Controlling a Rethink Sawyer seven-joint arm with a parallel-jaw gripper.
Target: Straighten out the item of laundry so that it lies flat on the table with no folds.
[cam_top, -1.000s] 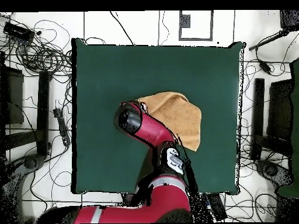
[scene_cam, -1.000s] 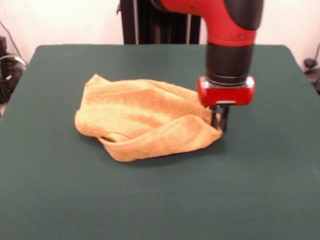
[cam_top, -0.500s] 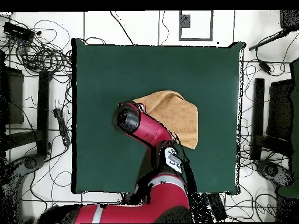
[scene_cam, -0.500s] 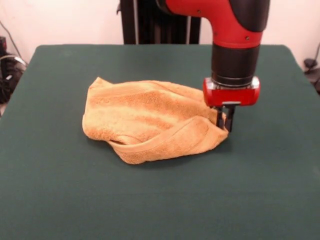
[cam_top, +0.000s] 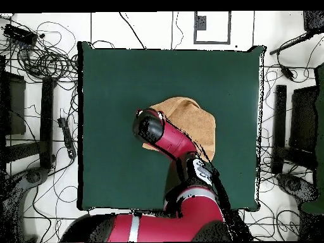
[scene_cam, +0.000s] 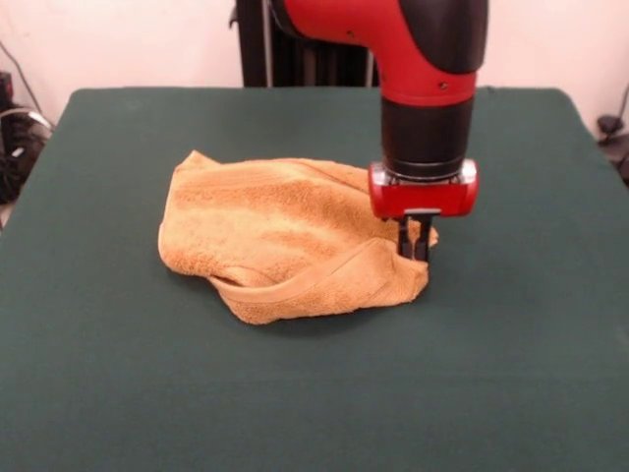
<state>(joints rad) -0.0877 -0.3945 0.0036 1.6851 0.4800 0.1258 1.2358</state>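
Note:
The item of laundry [scene_cam: 275,231], a golden-orange terry towel, lies bunched and folded over itself near the middle of the green table [scene_cam: 295,393]. A thick folded hem runs along its near edge. My gripper [scene_cam: 414,242] points straight down at the towel's right corner, its two dark fingers close together and pinched on the cloth there. In the overhead view the towel [cam_top: 193,120] shows beside the red arm [cam_top: 168,136], which hides the gripper and part of the cloth. Green table [cam_top: 114,82] surrounds the towel on every side.
Tangled cables [cam_top: 44,57] and dark stands [cam_top: 47,120] lie on the floor round the table. A black column [scene_cam: 295,44] rises behind the table's far edge.
The gripper first dragged the towel's corner to the right, shifting the whole towel that way. It has now moved back left, pushing the held corner inward over the cloth.

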